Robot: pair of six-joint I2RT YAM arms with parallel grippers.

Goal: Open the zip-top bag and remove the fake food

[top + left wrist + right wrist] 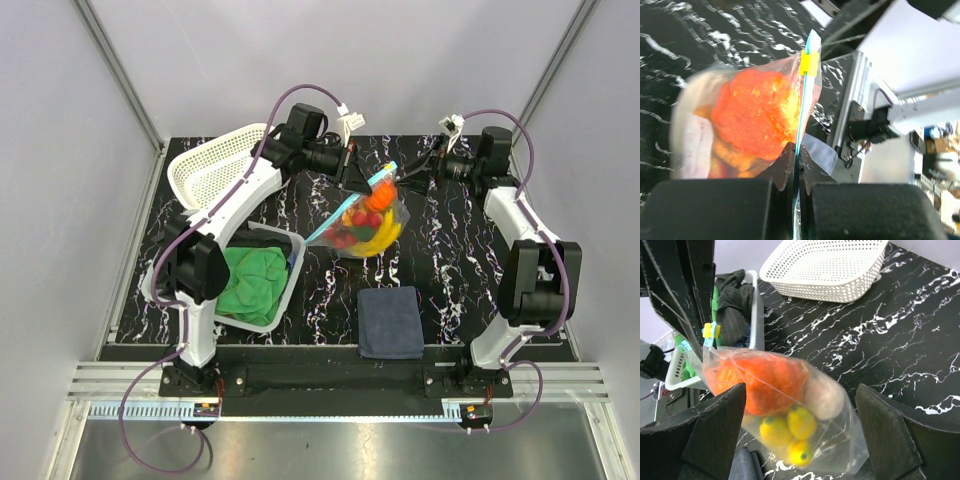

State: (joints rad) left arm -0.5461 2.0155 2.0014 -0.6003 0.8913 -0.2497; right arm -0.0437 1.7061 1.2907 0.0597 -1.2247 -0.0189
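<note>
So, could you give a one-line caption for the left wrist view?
Left hand pinches the zip-top bag by its teal zip strip, orange fake food inside.

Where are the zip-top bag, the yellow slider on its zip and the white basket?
zip-top bag (785, 410): right wrist view, middle of the clear pouch.
yellow slider (809, 64): left wrist view, its centre, on the teal strip.
white basket (830, 290): right wrist view, its perforated side wall.

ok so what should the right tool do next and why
Probably close the right tool on the zip strip near the yellow slider. It is open with the zip-top bag hanging just beyond its fingertips, while the left tool pinches the strip, the mouth looks shut, and the fake food is inside.
</note>
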